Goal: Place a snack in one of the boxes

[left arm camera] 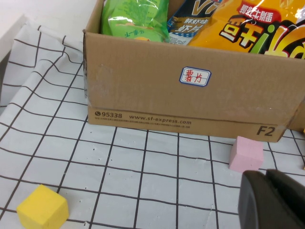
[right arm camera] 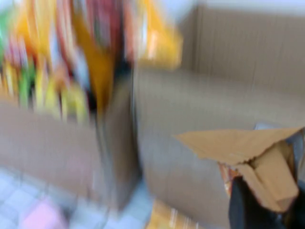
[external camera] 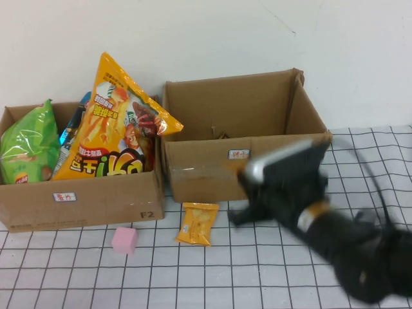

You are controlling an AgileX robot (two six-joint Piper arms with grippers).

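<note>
The left cardboard box [external camera: 84,199] holds a big orange chip bag [external camera: 119,129], a green bag [external camera: 26,145] and a blue packet. The right cardboard box [external camera: 219,170] looks empty. A small yellow snack packet [external camera: 197,223] lies on the checked cloth in front of it. My right gripper [external camera: 270,180] is blurred in front of the right box. In the right wrist view the right gripper [right arm camera: 257,200] is shut on a tan crumpled packet [right arm camera: 243,145]. My left gripper [left arm camera: 271,198] is out of the high view; it is shut and empty, well above the cloth near a pink cube [left arm camera: 246,153].
The pink cube [external camera: 125,239] sits in front of the left box. A yellow cube [left arm camera: 43,207] lies further left on the cloth. The white wall stands behind both boxes. The right arm [external camera: 360,251] fills the lower right.
</note>
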